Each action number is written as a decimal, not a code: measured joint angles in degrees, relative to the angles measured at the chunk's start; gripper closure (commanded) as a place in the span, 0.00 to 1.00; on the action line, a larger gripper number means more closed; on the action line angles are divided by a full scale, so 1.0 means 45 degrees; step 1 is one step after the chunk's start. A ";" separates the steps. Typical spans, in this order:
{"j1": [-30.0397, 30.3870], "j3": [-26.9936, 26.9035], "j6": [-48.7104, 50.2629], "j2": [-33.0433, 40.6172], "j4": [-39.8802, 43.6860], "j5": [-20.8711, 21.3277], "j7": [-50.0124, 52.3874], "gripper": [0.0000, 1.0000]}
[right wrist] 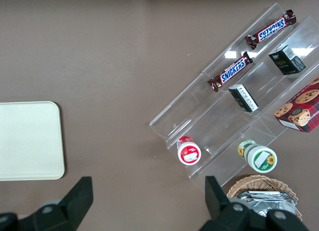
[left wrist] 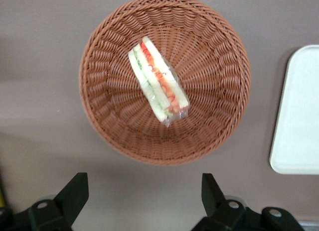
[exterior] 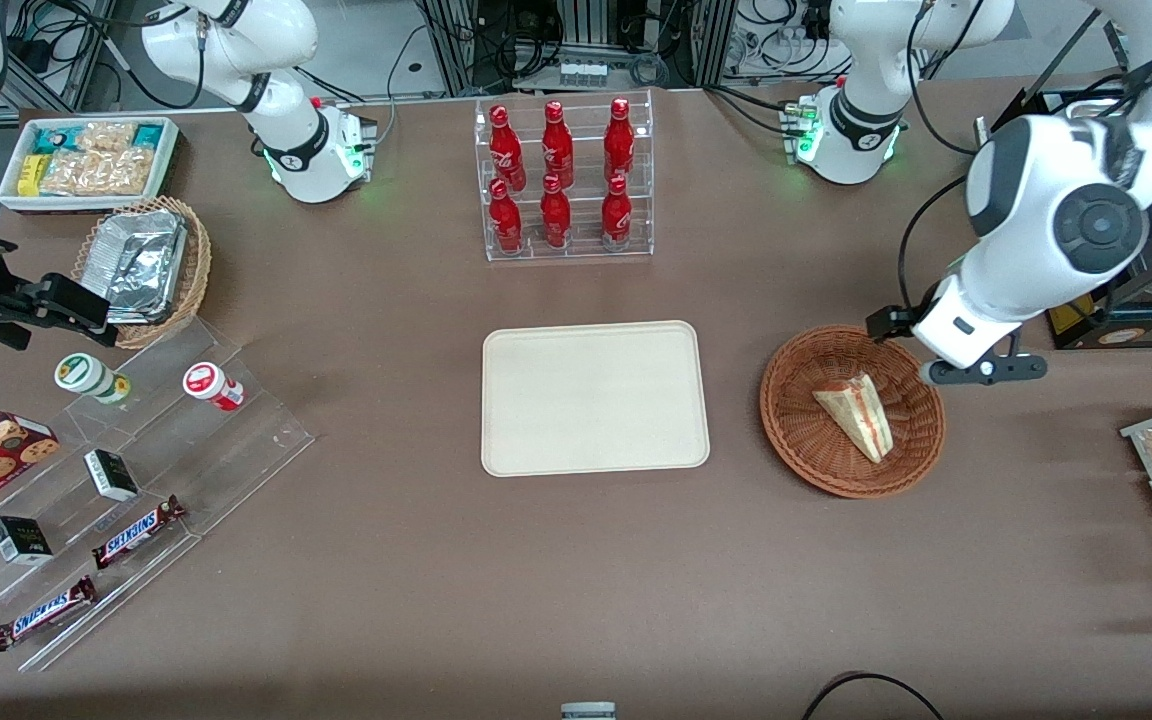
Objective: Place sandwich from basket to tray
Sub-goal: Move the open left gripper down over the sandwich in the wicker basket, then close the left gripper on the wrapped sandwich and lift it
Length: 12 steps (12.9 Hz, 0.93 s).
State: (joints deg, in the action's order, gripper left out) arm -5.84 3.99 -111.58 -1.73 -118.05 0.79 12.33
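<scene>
Tray (exterior: 595,398) bare, mid-counter. Basket (exterior: 796,440) beside it, toward working arm's end; sandwich (exterior: 856,413) lies in basket, long axis diagonal. Your end effector (left wrist: 144,191) hangs above basket rim farther from front camera, fingers (left wrist: 75,191) apart, empty. You need descent with fingers straddling wedge's short width.

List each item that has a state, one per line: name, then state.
claw: open, empty, above the table beside the basket
sandwich: wrapped, lying in the basket, not gripped
basket: upright, holds only the sandwich
tray: flat on the table, nothing on it
red bottles: capped, upright in the clear rack
foil containers: stacked in the lighter wicker basket
</scene>
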 measured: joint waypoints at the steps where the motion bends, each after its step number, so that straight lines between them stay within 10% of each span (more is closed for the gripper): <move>1: -0.0010 0.0001 -0.0797 -0.0007 -0.0521 0.0000 0.0043 0.00; 12: -0.0390 0.0034 -0.4827 -0.1185 -0.2103 -0.0007 0.6904 0.00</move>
State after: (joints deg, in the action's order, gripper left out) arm -7.59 4.14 -133.29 -7.06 -127.51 0.76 43.40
